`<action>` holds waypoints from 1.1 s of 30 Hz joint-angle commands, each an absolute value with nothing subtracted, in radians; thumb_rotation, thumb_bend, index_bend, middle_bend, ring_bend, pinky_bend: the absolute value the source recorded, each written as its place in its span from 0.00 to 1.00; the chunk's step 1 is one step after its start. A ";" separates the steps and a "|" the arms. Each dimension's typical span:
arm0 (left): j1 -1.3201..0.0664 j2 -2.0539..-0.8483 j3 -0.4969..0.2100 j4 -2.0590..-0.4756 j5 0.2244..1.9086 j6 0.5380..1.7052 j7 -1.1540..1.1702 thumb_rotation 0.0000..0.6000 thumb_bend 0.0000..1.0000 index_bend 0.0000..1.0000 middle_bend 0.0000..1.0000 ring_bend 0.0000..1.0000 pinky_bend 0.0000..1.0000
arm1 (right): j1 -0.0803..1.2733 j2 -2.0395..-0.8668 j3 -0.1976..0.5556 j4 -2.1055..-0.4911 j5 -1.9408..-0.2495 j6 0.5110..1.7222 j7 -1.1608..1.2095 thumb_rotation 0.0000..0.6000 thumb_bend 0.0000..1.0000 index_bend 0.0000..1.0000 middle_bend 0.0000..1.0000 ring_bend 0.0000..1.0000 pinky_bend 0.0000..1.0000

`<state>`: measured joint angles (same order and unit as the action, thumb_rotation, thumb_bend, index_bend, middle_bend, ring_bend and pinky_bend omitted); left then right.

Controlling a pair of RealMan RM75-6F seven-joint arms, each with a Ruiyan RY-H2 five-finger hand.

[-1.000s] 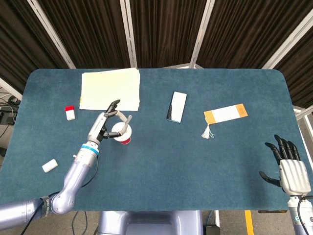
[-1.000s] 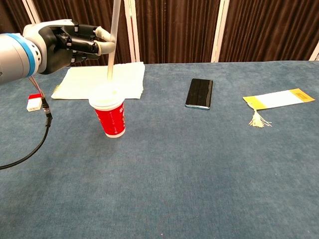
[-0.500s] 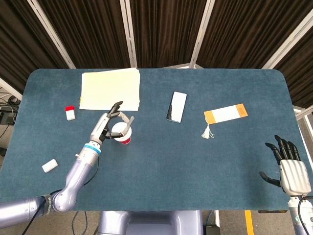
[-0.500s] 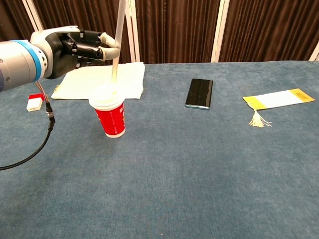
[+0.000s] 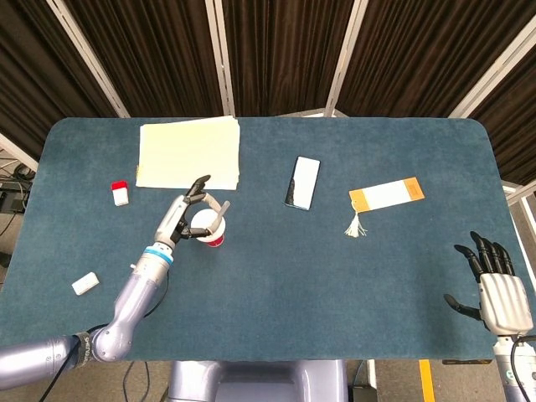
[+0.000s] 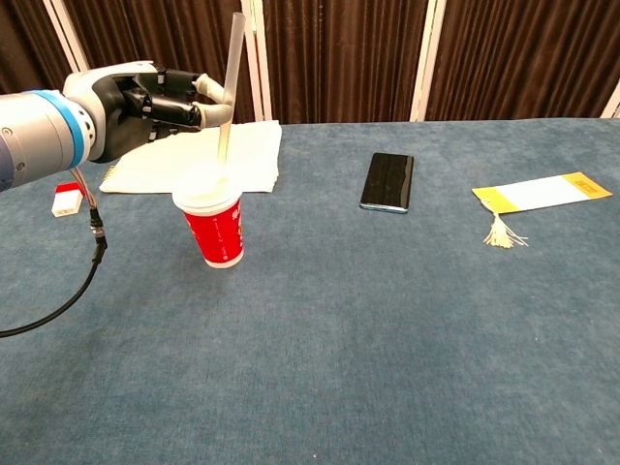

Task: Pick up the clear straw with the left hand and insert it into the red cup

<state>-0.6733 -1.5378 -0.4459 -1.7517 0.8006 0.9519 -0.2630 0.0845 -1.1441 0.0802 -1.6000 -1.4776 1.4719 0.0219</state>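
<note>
The red cup with a pale lid stands upright on the blue table left of centre, also seen from above in the head view as the cup. My left hand pinches the clear straw just above the cup. The straw stands nearly upright, its lower end at the lid; whether it has entered I cannot tell. From above, the left hand sits beside the cup with the straw at its fingertips. My right hand hovers open at the table's near right edge, holding nothing.
A pale yellow paper pad lies behind the cup. A black phone lies mid-table and an orange-ended bookmark with a tassel to its right. A small red-and-white block and a white eraser lie at the left.
My left hand has sunk a little with the straw. The straw's top end now shows in the chest view and its lower end has reached the lid. The right hand has not moved.
</note>
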 commanded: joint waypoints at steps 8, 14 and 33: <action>-0.676 -1.540 -0.422 -1.704 0.820 0.931 -0.266 1.00 0.43 0.49 0.00 0.00 0.00 | 0.083 -1.143 0.080 -1.602 -1.476 1.472 0.022 1.00 0.14 0.16 0.00 0.00 0.00; -0.672 -1.536 -0.413 -1.686 0.843 0.917 -0.282 1.00 0.34 0.34 0.00 0.00 0.00 | 0.083 -1.143 0.080 -1.602 -1.476 1.472 0.021 1.00 0.14 0.16 0.00 0.00 0.00; -0.572 -1.385 -0.333 -1.811 1.094 1.115 -0.129 1.00 0.32 0.30 0.00 0.00 0.00 | 0.083 -1.142 0.079 -1.605 -1.468 1.464 0.007 1.00 0.14 0.16 0.00 0.00 0.00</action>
